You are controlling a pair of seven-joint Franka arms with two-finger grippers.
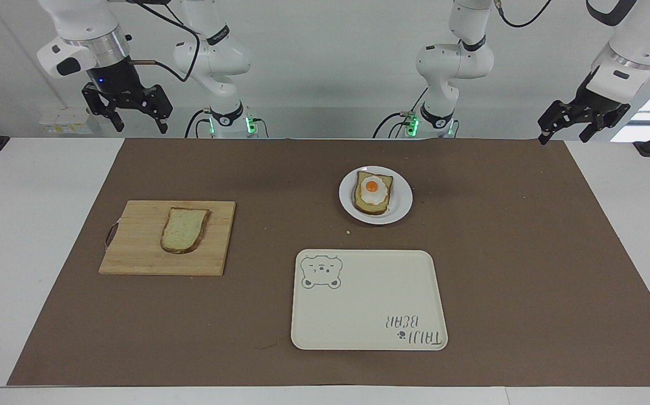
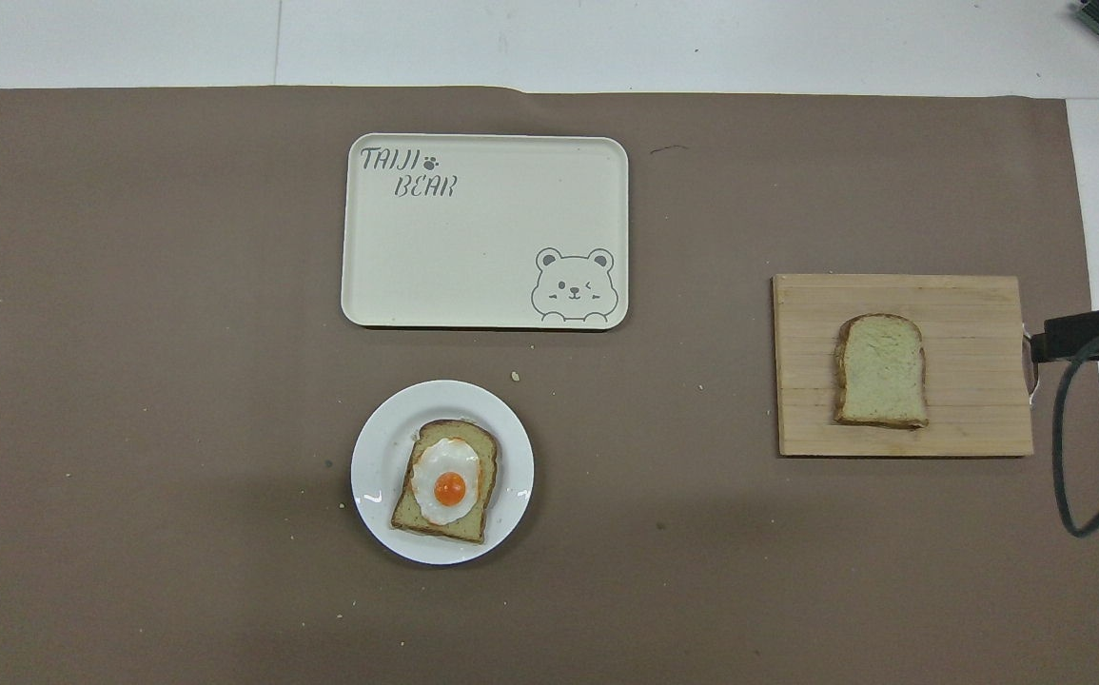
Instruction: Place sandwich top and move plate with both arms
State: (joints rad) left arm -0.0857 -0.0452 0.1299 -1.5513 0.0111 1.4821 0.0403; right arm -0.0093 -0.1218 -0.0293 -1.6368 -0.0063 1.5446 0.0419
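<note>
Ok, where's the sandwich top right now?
The sandwich top lies flat on the cutting board toward the right arm's end of the table, untouched, well apart from the plate.

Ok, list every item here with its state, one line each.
sandwich top: flat on the cutting board, untouched.
plate: on the mat, holding the egg toast.
tray: empty.
right gripper: open, raised, holding nothing.
left gripper: open, raised, waiting.
</note>
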